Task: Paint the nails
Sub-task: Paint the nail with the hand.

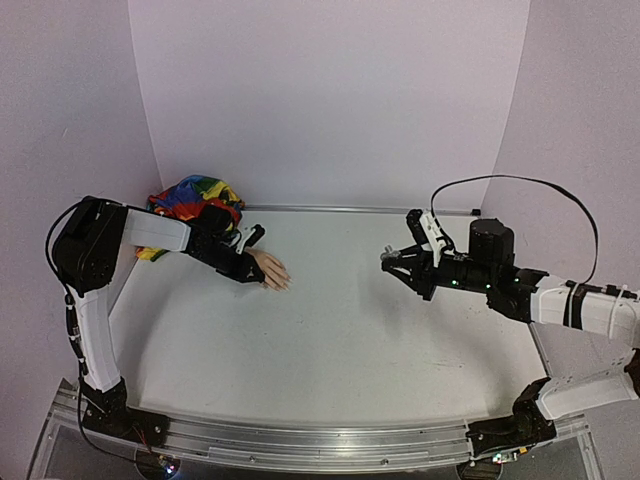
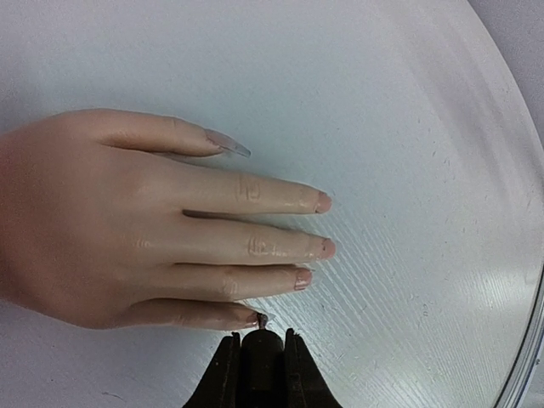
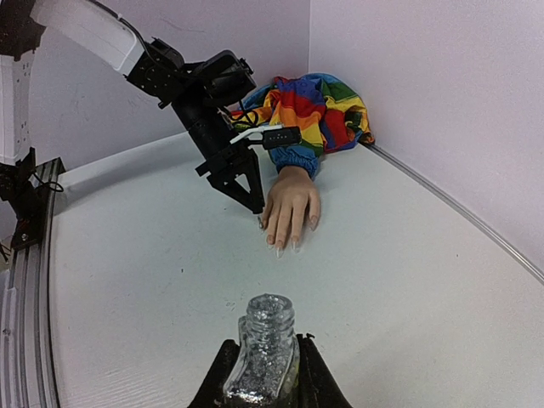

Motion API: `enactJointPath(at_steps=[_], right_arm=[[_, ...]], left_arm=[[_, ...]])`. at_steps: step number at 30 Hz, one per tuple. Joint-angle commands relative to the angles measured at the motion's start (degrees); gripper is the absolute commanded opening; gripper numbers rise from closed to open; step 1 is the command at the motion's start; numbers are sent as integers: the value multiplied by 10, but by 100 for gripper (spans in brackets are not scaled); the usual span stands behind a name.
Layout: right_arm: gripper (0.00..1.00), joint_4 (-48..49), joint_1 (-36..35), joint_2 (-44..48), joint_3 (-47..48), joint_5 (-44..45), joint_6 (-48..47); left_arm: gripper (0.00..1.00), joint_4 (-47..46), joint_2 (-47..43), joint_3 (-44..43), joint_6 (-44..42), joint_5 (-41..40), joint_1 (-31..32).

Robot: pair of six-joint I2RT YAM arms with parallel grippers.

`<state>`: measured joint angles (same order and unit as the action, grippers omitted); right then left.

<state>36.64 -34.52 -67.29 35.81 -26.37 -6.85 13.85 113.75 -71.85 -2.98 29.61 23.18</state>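
Nails (image 2: 324,202) are seen on a fake hand (image 2: 127,229) laid flat on the bench (image 2: 408,102) — a brush (image 2: 262,361) is clamped in the left hand (image 2: 261,337), its tip at the little-finger nail; a bottle (image 3: 268,327) is gripped by the right hand (image 3: 265,344).

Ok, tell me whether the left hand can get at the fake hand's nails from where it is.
Probably yes: the left hand, holding a brush, sits at the nearest nail with nothing between them.
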Motion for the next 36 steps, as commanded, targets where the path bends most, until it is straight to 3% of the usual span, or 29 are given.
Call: enactJointPath(at_steps=[1,36], right_arm=[[0,22,-1,5,1,-12,-1],[0,22,-1,2,1,-16,-1]], left_arm=[[0,-29,-30,6,-6,19,-6],[0,-40,-25,5,4,14,-13]])
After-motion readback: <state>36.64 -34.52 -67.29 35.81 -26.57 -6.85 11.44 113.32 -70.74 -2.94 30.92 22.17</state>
